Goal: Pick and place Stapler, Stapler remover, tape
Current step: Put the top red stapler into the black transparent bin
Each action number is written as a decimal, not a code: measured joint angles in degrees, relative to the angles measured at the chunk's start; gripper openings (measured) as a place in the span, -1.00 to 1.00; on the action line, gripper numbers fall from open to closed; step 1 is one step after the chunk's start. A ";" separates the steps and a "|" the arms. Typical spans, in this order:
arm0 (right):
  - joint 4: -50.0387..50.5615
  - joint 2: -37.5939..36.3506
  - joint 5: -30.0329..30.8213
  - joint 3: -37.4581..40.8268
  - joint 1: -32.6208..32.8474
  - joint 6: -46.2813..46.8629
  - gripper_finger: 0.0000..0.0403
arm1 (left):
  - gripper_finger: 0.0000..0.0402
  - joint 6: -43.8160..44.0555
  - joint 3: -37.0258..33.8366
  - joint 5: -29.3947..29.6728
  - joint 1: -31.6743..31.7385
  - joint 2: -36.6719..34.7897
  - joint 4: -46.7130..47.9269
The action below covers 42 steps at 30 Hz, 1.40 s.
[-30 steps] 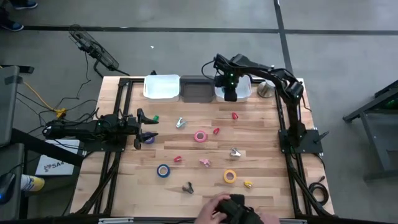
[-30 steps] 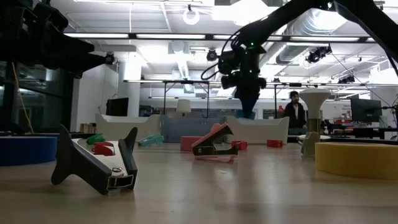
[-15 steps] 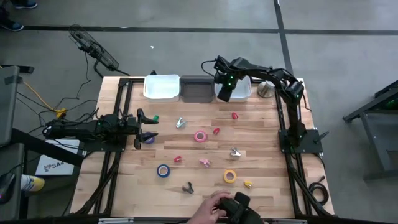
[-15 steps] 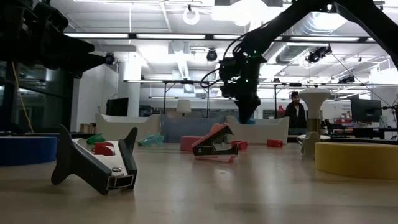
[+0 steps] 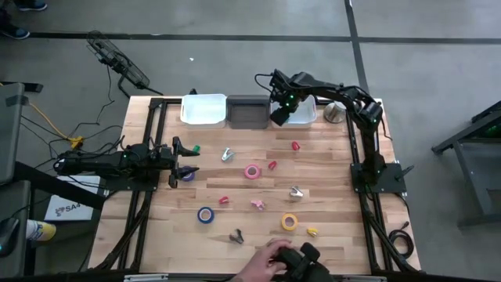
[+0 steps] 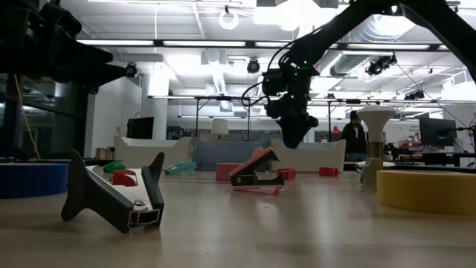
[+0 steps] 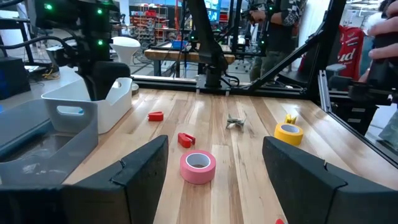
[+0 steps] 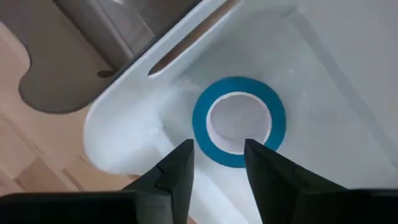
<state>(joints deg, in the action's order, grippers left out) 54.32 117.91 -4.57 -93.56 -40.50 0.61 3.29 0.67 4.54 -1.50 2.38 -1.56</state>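
from above, we are seeing the right gripper (image 5: 279,117) hanging over the edge of the white bin (image 5: 304,114) at the far side of the desk (image 5: 250,235), beside the grey bin (image 5: 247,113) and another white bin (image 5: 203,109). the left gripper (image 5: 182,161) is waiting at the desk's left edge, its fingers spread and pinching nothing. a pink tape roll (image 5: 252,171), a blue tape roll (image 5: 205,215) and a yellow tape roll (image 5: 290,222) are lying apart on the wood.

at desk height, we are seeing a red-and-black staple remover (image 6: 256,170) sitting mid-desk and a dark one (image 6: 111,195) lying close to the camera.

through the left wrist, we are seeing the pink roll lying between the spread fingers (image 7: 140,169).

through the right wrist, we are seeing a cyan tape roll (image 8: 239,121) lying flat inside the white bin, and the fingers (image 8: 177,171) are standing apart above it, gripping nothing.
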 joint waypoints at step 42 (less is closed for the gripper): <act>12.55 -15.33 2.58 10.08 13.03 11.09 -0.08 | 0.29 0.00 0.00 0.00 0.00 0.00 0.00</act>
<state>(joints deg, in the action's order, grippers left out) 66.86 102.58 -1.99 -83.48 -27.46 11.70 3.29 0.67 4.54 -1.50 2.38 -1.56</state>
